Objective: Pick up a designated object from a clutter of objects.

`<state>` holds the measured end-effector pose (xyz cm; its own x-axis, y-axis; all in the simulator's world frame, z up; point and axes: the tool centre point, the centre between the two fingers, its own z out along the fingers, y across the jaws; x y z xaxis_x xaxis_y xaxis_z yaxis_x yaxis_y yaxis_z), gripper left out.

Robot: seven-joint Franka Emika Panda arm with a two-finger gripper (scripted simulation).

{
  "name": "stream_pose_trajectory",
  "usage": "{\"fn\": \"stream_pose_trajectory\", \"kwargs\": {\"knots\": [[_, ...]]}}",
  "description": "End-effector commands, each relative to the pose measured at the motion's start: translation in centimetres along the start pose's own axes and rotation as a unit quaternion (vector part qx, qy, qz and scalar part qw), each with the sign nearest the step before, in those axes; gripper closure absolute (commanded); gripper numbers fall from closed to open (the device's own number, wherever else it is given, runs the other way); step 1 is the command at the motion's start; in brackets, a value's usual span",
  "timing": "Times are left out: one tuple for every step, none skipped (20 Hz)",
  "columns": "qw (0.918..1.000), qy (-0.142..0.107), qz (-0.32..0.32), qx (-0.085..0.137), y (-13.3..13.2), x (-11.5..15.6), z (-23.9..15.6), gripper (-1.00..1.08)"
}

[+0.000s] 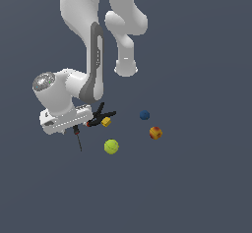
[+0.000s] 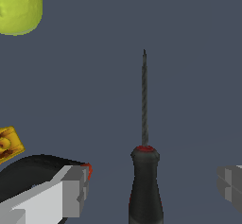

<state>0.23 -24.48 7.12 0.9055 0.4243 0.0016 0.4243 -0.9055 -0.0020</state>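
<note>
Flat dark grey-blue surface point(image 1: 197, 188) fills both views; no walls or edges visible.

Task item: small slim screwdriver point(image 2: 144, 171) w/ black handle, red collar at the shaft end, thin dark metal shaft. It lies flat on the surface. In the wrist view the handle sits between the two grey fingertips, w/ clear gaps on both sides; shaft points away from the camera. In the exterior view the screwdriver point(image 1: 78, 138) is a thin dark line directly under the hand, tip toward the frame bottom.

Gripper point(image 2: 151, 190): jaws spread apart, straddling the handle, not touching it. One grey finger pad point(image 2: 75, 192) shows on one side, the other only at the frame edge. In the exterior view the gripper point(image 1: 74, 127) is low over the surface, the white hand block lying roughly horizontal, the forearm rising steeply to the bent white arm above.

Nearby: black spring clamp w/ orange tips point(image 1: 101, 115) just beside the hand on the exterior view's right, w/ a small yellow cube point(image 1: 106, 122) touching or nearly touching it. Yellow-green tennis ball point(image 1: 111, 146) near the shaft tip. Dark blue ball point(image 1: 144, 114) and red-orange ball point(image 1: 155, 132) further to the exterior view's right, well apart from the hand.

Wrist view only: finger gaps and collar detail; clamp point(image 2: 33, 171) partly behind one finger. Both small balls appear in the exterior view only.
</note>
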Motion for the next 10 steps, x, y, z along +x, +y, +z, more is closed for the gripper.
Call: {"fn": "stream_pose_trajectory", "kwargs": {"knots": [[1.0000, 0.000, -0.005, -0.001, 0.29, -0.35, 0.47, -0.92], [1.0000, -0.001, -0.006, -0.001, 0.35, -0.43, 0.57, -0.92], [1.0000, -0.001, -0.006, -0.001, 0.39, -0.48, 0.63, -0.92], [1.0000, -0.001, -0.006, -0.001, 0.41, -0.51, 0.65, -0.92], [1.0000, -0.001, -0.005, -0.001, 0.34, -0.45, 0.57, -0.92], [1.0000, -0.001, -0.005, -0.001, 0.34, -0.46, 0.61, -0.92], [1.0000, -0.001, -0.005, -0.001, 0.34, -0.46, 0.71, -0.92], [1.0000, -0.001, -0.005, -0.001, 0.34, -0.47, 0.88, -0.92], [1.0000, -0.001, -0.005, -0.001, 0.34, -0.48, 1.12, -0.92], [1.0000, -0.001, -0.005, -0.001, 0.35, -0.50, 1.42, -0.92]]}}
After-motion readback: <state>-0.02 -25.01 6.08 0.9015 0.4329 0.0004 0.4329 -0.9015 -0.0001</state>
